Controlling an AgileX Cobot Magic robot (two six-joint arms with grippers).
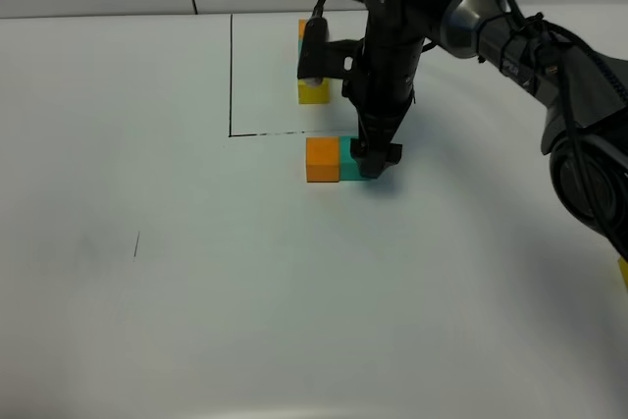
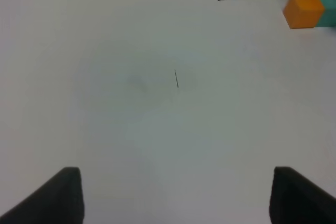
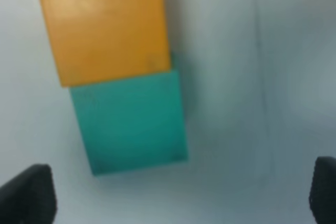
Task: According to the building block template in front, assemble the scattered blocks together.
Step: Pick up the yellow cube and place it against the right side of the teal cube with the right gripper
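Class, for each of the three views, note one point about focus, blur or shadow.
Exterior high view: even light, a soft shadow under the right gripper beside the teal block. Left wrist view: the orange block looks soft. Right wrist view: both blocks have blurred edges; the dark fingertips are out of focus.

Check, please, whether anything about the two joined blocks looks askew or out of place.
The teal block touches the orange block but sits shifted sideways in the right wrist view. Their side faces are not flush, so the pair looks slightly stepped.
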